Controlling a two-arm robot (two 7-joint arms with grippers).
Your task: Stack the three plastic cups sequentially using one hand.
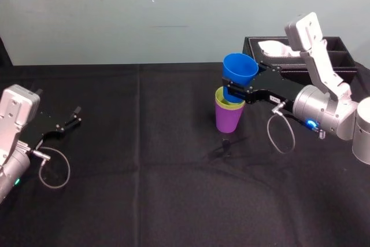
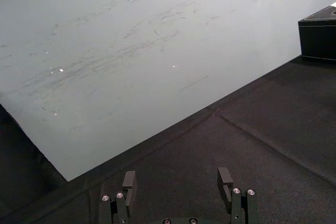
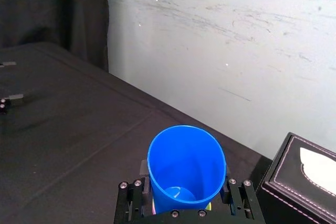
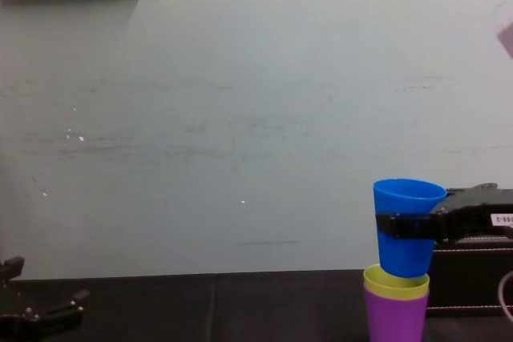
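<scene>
While the right end effector [image 1: 234, 92] is grasping the blue cup [image 1: 239, 67] at mid-wall, it is holding that cup upright with its base at the rim of the yellow-green cup [image 1: 221, 96]. That cup is sitting nested in the purple cup [image 1: 228, 118] on the desk [image 1: 144, 160]. One nesting is reading as done, while seating and releasing the blue cup are remaining. The left end effector [image 1: 75, 117] is lying released, well apart.

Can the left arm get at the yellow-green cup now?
Probably not. The left end effector is open far off; the yellow-green cup sits in the purple cup, only its rim showing, and the right end effector holds the blue cup over its mouth.
</scene>
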